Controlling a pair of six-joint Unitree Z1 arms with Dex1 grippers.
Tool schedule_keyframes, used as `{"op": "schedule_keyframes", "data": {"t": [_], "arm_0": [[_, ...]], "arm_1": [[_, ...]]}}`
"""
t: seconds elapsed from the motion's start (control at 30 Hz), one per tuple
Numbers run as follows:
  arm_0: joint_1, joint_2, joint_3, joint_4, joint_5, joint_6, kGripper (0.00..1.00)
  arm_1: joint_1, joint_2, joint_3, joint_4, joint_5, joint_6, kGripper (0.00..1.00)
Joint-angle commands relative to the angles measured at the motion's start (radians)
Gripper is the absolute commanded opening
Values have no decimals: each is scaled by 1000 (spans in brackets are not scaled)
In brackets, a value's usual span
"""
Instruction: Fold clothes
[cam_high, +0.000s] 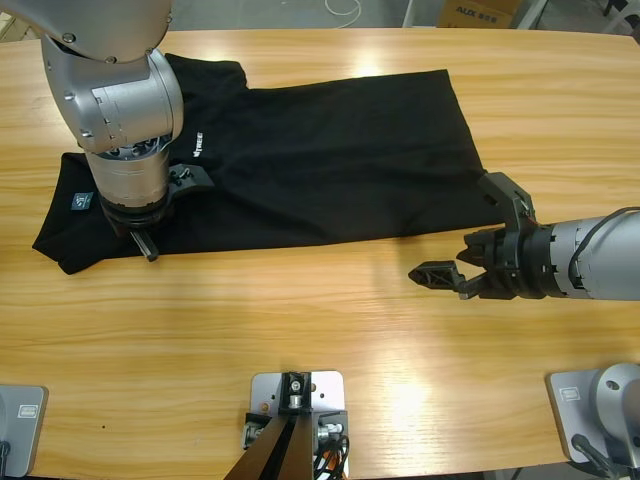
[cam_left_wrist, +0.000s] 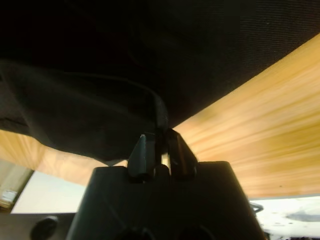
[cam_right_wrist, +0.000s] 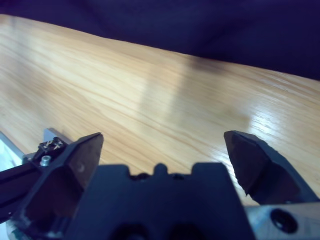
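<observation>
This looks like a robotics lab or test room. A long wooden table (cam_high: 330, 310) carries two bolted-on robot arms, one (cam_high: 115, 90) at the left and one (cam_high: 590, 262) at the right. Beyond its far edge lie a pale floor, a yellow cardboard box (cam_high: 478, 12) and a loose white cable (cam_high: 345, 8).

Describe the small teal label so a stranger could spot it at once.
Start at the long wooden table and find the black short-sleeved polo shirt spread across it. At its far left end, beside the big silver arm, sits the small teal neck label, the only coloured patch there.
</observation>
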Motion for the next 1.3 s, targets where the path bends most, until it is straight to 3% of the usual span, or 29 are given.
{"op": "schedule_keyframes", "data": {"t": [0.03, 0.2, 0.27, 0.33, 0.37, 0.53, 0.7, 0.8, 0.93, 1.3], "arm_0": [[26, -206, 134, -152, -80, -47, 996], [59, -340, 286, -274, -152, -57, 994], [112, -381, 287, -320, -150, -96, 971], [196, -401, 261, -386, -148, -155, 806], [242, -396, 237, -415, -149, -193, 773], [357, -232, 55, -443, -201, -300, 724], [360, -132, 37, -443, -337, -323, 724], [360, -122, 59, -443, -369, -313, 642], [369, -97, 69, -444, -412, -272, 642], [374, -36, 97, -444, -383, -210, 655]], "arm_1": [[10, 49, 37, -19, 15, 11, 998], [10, 68, 40, -35, 15, 11, 1000], [10, 68, 41, -36, 15, 11, 1000], [10, 70, 41, -38, 15, 11, 999], [10, 70, 41, -38, 15, 11, 1000], [10, 67, 42, -38, 19, 11, 996], [10, 55, 49, -38, 19, 20, 996], [10, 72, 50, -49, 18, 20, 996], [10, 83, 51, -56, 18, 20, 997], [10, 83, 52, -58, 22, 20, 996]]}}
